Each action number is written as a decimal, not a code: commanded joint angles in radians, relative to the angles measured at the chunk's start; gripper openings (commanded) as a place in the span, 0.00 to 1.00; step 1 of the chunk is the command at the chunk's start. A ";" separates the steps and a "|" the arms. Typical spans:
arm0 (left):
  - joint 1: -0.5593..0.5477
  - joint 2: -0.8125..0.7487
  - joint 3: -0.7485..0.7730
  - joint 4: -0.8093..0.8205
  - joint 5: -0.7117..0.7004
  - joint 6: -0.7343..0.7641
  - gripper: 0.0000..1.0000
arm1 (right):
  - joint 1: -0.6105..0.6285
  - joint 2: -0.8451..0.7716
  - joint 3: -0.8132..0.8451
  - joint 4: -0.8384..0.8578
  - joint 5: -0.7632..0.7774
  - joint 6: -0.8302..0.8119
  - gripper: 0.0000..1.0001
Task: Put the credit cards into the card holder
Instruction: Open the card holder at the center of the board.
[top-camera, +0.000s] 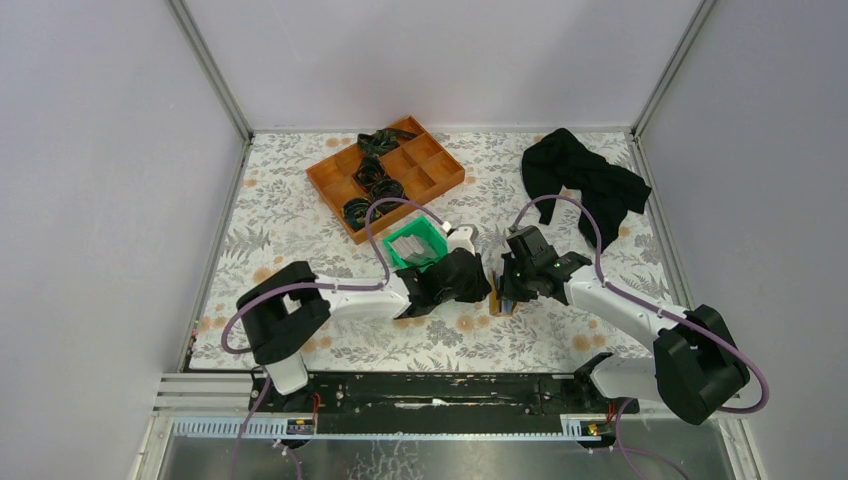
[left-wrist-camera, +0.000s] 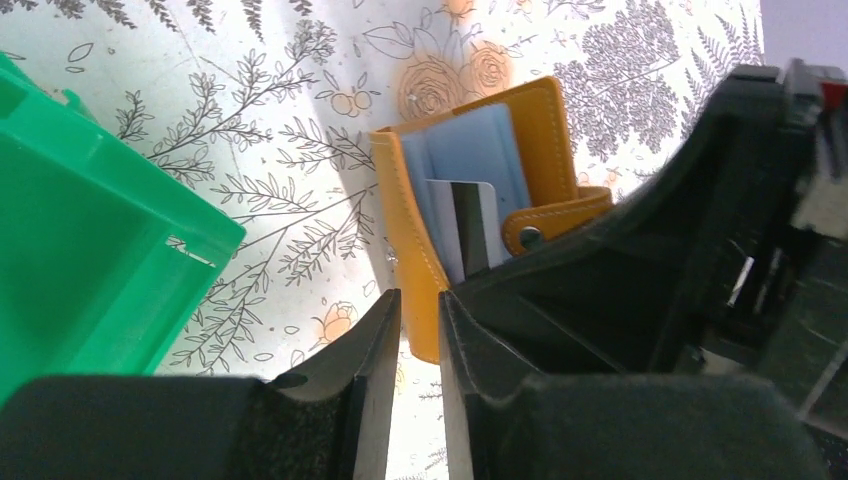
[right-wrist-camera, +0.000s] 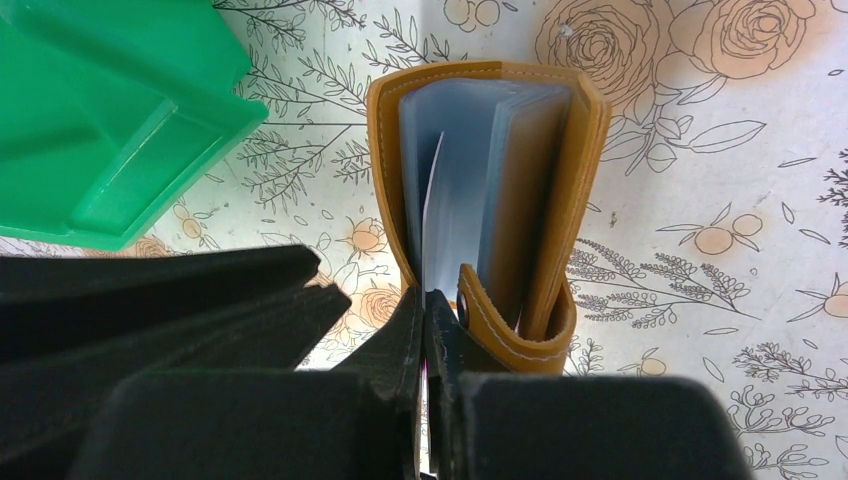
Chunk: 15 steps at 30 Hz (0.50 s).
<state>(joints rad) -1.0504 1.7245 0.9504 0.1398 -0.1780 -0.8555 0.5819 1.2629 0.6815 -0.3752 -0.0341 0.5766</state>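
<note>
1. A small orange-tan, leather-like folding card holder (right-wrist-camera: 578, 190) stands open on the floral-patterned table (top-camera: 290, 215), just beside a green plastic bin (left-wrist-camera: 90, 230).
2. The right gripper (right-wrist-camera: 425, 300) is pinched tight on a thin whitish card (left-wrist-camera: 488, 215) with a dark stripe, which sits partly inside a pale blue sleeve.
3. The left gripper (left-wrist-camera: 420, 305) has its jaws a narrow way apart, nearing the card holder's cover corner.
4. More whitish cards (top-camera: 408, 243) sit in the bin.

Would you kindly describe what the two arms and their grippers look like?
The left arm and right arm have white links between bulky black joints, each with a looping purple cable. Left gripper and right gripper are black with tapered fingers.
</note>
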 joint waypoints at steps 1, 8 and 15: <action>0.025 0.018 0.007 0.104 -0.017 -0.058 0.28 | 0.012 -0.003 -0.009 -0.085 0.031 -0.019 0.00; 0.037 0.036 0.033 0.132 0.004 -0.080 0.28 | 0.012 -0.005 -0.015 -0.081 0.025 -0.024 0.00; 0.037 0.083 0.084 0.128 0.035 -0.081 0.27 | 0.012 -0.002 -0.016 -0.074 0.020 -0.022 0.00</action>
<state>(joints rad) -1.0149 1.7817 0.9947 0.2054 -0.1596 -0.9260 0.5819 1.2591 0.6811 -0.3805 -0.0345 0.5758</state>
